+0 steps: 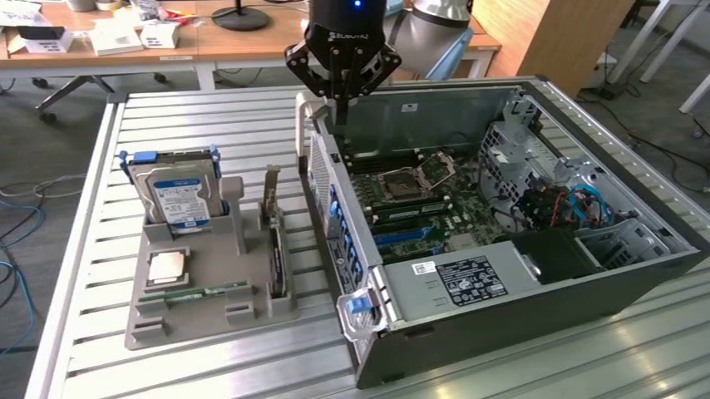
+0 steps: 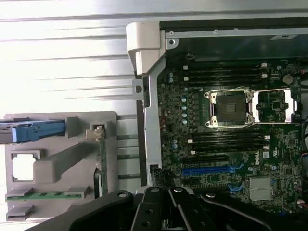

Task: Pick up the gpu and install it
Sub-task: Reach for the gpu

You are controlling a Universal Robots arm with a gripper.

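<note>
Your black gripper (image 1: 342, 106) is clamped shut and empty above the open grey computer case (image 1: 577, 291). The thin black-faced green gpu card (image 1: 274, 245) stands well apart from it in the grey plastic holder (image 1: 166, 326).

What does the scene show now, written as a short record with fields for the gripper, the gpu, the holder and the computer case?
gripper: fingers shut, above the edge of the computer case on the side facing the holder
gpu: stands on edge in a slot of the grey holder, apart from the gripper, not yet picked up
other parts in holder: hard drive upright; RAM stick on its long edge; processor lying flat
computer case: on its side, open, motherboard exposed, blue slot empty
</note>
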